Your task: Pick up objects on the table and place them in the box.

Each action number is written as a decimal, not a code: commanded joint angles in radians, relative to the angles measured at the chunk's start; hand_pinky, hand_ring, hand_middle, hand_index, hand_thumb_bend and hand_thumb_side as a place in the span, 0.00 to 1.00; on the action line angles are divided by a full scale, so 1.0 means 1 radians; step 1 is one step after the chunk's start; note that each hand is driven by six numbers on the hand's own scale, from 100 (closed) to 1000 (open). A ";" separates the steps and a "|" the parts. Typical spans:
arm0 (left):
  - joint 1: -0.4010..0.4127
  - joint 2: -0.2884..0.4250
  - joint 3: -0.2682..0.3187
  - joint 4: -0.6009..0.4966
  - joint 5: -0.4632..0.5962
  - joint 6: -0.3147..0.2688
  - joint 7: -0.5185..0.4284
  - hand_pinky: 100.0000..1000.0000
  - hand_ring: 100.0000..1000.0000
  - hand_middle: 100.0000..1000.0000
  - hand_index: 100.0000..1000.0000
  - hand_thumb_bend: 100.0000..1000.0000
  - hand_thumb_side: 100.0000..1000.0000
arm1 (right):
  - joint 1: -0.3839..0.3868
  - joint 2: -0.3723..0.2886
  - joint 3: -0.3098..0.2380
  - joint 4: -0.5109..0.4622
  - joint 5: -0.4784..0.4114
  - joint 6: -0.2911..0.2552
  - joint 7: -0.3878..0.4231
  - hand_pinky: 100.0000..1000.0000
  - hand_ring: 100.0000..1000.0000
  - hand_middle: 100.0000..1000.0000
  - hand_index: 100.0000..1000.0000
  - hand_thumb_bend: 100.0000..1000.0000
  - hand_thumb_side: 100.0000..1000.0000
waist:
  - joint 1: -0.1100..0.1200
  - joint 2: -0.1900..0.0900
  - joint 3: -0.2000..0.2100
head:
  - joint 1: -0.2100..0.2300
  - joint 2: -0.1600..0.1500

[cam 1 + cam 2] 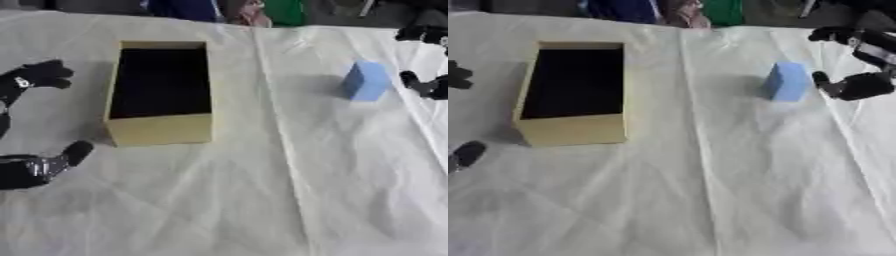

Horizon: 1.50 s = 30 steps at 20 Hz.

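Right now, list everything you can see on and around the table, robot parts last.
box: one, yellowish outside with a dark inside, open top, left of centre on the table
block: one, light blue, upright on the right side of the table, apart from the box
cloth: one, white, creased, covering the table
far edge: blue, pink and green shapes beyond the table, too unclear to name
left hand: one, black, at the left edge beside the box, fingers spread, holding nothing
right hand: one, black with silver, at the right edge just beside the block, open, not gripping it
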 commanded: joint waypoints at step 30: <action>-0.011 0.008 -0.008 -0.006 0.022 -0.016 -0.032 0.87 0.75 0.77 0.96 0.40 0.47 | -0.152 0.064 0.059 0.211 0.175 -0.027 0.064 1.00 1.00 1.00 1.00 0.00 0.17 | 0.000 -0.020 0.016 | -0.031 0.015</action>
